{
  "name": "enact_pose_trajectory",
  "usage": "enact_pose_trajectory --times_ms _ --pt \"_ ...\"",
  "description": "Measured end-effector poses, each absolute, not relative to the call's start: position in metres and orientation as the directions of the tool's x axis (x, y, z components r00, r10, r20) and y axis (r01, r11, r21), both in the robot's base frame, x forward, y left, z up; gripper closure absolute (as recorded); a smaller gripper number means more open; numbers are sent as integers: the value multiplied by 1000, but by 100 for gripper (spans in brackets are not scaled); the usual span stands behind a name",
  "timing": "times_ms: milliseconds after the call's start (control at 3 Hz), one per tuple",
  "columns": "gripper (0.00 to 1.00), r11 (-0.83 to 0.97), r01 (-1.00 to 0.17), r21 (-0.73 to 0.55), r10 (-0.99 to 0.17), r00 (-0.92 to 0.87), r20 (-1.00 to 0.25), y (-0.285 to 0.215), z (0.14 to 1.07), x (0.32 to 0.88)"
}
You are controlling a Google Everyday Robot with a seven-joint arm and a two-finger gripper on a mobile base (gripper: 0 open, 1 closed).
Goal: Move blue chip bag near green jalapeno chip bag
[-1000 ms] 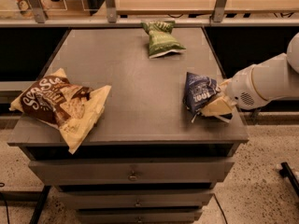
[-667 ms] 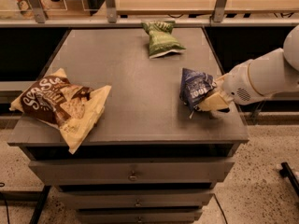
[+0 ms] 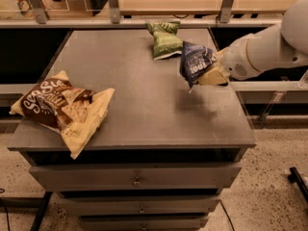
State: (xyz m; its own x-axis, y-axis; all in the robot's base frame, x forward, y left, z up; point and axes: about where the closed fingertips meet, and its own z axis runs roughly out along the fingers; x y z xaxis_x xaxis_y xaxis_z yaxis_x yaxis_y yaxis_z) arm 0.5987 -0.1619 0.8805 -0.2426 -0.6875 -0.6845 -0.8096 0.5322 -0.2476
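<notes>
Camera view showed my gripper [image 3: 212, 74] clenched on the blue chip bag [image 3: 194, 63], held above the table [image 3: 144, 105], with the green jalapeno chip bag [image 3: 166, 41] near at its ten o'clock.

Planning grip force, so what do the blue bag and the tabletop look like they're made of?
Blue bag: thin glossy plastic film, probably; it crinkles and shines, held in the gripper above the table's right side. Tabletop: matte grey, likely metal or laminate.
</notes>
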Motion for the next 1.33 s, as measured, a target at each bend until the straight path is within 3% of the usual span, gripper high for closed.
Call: enact_pose_trajectory --times_ms 333,667,1333 --pt "100 535 -801 -268 -694 -236 -680 -164 877 650" --pt "82 530 -804 -268 -697 -234 -677 -157 869 698" --pt "36 549 -798 -248 -661 -233 -713 -144 865 742"
